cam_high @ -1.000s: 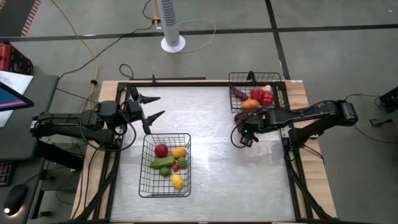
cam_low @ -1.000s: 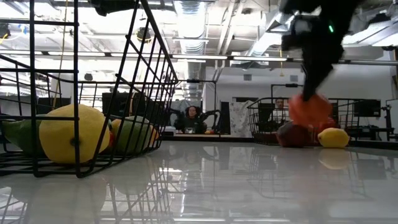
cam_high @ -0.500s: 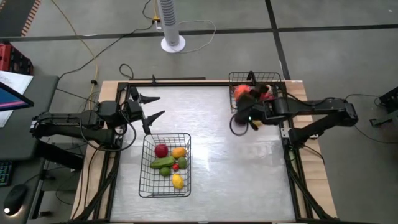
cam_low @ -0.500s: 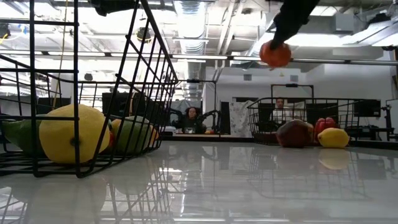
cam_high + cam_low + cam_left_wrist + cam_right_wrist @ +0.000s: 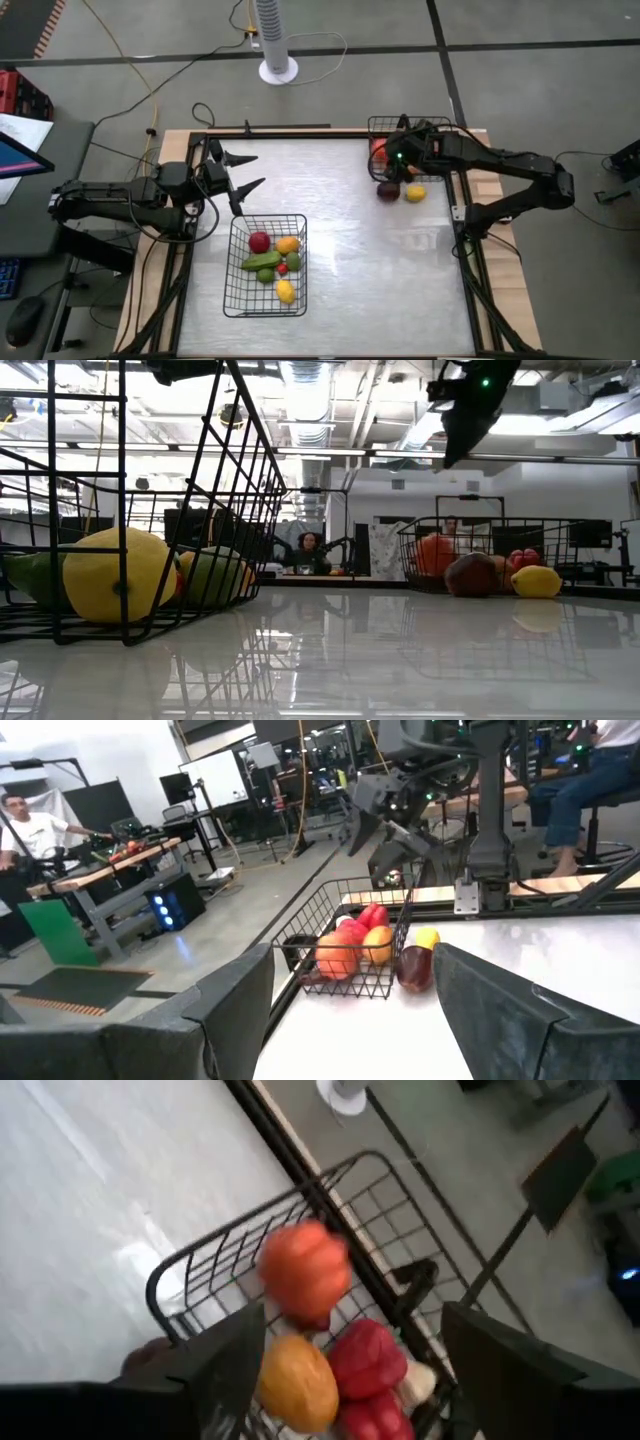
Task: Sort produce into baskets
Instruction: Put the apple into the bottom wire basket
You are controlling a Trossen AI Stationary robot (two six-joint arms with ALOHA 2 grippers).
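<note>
My right gripper [image 5: 397,157] hangs open and empty above the far right wire basket [image 5: 445,135]. An orange-red pepper-like piece [image 5: 305,1270] lies blurred inside that basket, among an orange [image 5: 297,1370], red peppers [image 5: 365,1355] and white garlic [image 5: 415,1380]. A dark eggplant [image 5: 388,190] and a yellow lemon [image 5: 415,193] lie on the table just in front of this basket. The near basket [image 5: 232,300] holds a red piece, a green cucumber, a lemon [image 5: 115,575] and others. My left gripper [image 5: 255,170] waits open at the table's left side.
The eggplant [image 5: 470,575] and lemon [image 5: 537,581] rest against the far basket's near wall [image 5: 415,560]. The table's middle and near right are bare white surface. A white fan base [image 5: 278,70] stands on the floor beyond the far edge. People sit in the room behind.
My right gripper has risen from the table with the orange-red piece and gone toward the far edge, over the far right basket. It has opened and let go, and the piece has dropped into the basket.
</note>
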